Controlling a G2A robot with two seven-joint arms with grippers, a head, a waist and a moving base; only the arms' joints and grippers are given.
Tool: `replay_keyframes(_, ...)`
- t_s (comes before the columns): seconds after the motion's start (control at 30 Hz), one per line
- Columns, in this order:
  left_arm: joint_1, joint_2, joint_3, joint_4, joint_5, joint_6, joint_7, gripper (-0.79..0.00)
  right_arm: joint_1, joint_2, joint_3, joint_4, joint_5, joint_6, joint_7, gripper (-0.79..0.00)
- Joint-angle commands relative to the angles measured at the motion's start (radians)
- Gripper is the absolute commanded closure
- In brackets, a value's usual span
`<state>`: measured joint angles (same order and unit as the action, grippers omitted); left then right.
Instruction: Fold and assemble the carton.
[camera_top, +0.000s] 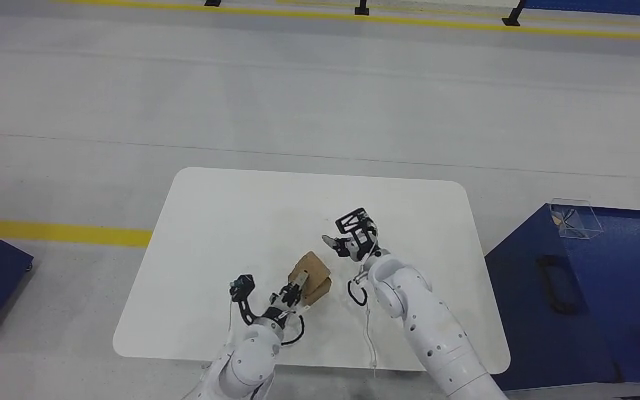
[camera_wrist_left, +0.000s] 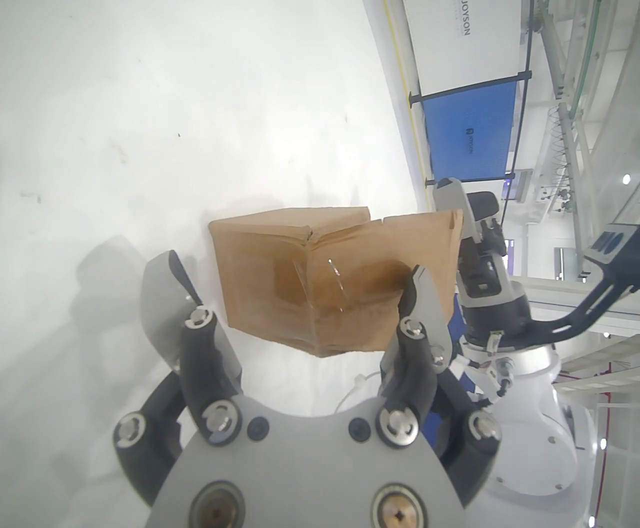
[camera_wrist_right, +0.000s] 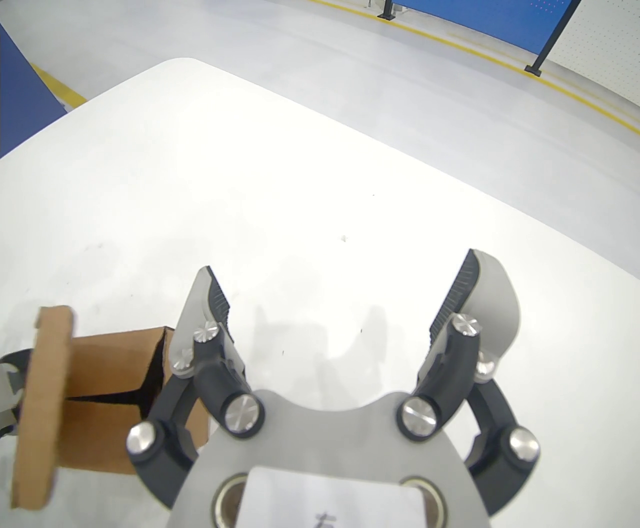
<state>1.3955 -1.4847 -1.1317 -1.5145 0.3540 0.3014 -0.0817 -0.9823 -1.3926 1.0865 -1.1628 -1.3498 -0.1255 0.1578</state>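
Carton (camera_top: 312, 274) near middle of table, right fingers (camera_wrist_right: 494, 299) spread beside it

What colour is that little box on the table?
Plain brown; the cardboard carton shows best in the left wrist view.

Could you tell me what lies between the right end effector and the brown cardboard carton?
In the top view, only bare white table separates the right end effector from the brown cardboard carton.

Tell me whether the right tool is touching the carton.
Apart. The top view shows a strip of bare table between the right tool and the carton. The tool is open and holds nothing.
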Motion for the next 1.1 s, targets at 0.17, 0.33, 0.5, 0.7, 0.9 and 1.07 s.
replay_keyframes(0.17,-0.021,-0.007,0.008,0.028,-0.043,-0.031,0.015,-0.576,-0.007,0.003,0.004,-0.021,-0.015,-0.034,0.015,-0.785)
replay_keyframes(0.33,-0.028,-0.007,0.002,0.041,-0.071,-0.063,0.000,-0.363,-0.025,0.008,-0.001,-0.054,-0.047,-0.054,0.027,-0.785)
replay_keyframes(0.5,-0.030,-0.008,0.000,0.046,-0.084,-0.081,-0.001,-0.388,-0.036,0.007,-0.006,-0.080,-0.064,-0.046,0.041,-0.785)
replay_keyframes(0.7,-0.030,-0.007,-0.001,0.048,-0.086,-0.089,-0.006,-0.382,-0.028,0.004,-0.008,-0.062,-0.078,-0.018,0.059,-0.785)
replay_keyframes(0.9,-0.029,-0.007,0.001,0.052,-0.087,-0.091,-0.009,-0.376,-0.020,0.001,-0.029,-0.038,-0.117,-0.016,0.075,-0.785)
replay_keyframes(1.07,-0.028,-0.007,0.005,0.056,-0.086,-0.091,-0.010,-0.369,-0.013,-0.003,-0.037,-0.011,-0.112,-0.027,0.081,-0.785)
